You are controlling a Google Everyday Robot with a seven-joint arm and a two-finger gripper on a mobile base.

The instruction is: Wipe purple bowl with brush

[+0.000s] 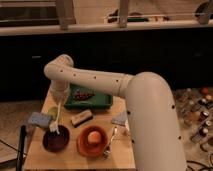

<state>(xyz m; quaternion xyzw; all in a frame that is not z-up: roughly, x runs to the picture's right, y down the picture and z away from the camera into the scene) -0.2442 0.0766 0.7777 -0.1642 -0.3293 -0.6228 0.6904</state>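
The purple bowl (55, 140) sits at the front left of the wooden table (75, 156). The brush (56, 119) stands nearly upright, its pale handle running down from my gripper (59, 100) and its whitish head resting inside the bowl. My gripper hangs above the bowl at the table's left side, at the end of my white arm (100, 82), and the handle's top is at it.
An orange bowl (93, 140) with an orange ball in it sits right of the purple bowl. A beige block (81, 119), a blue-grey sponge (39, 120), a metal fork (111, 141), a grey piece (120, 119) and a green tray (88, 99) lie around.
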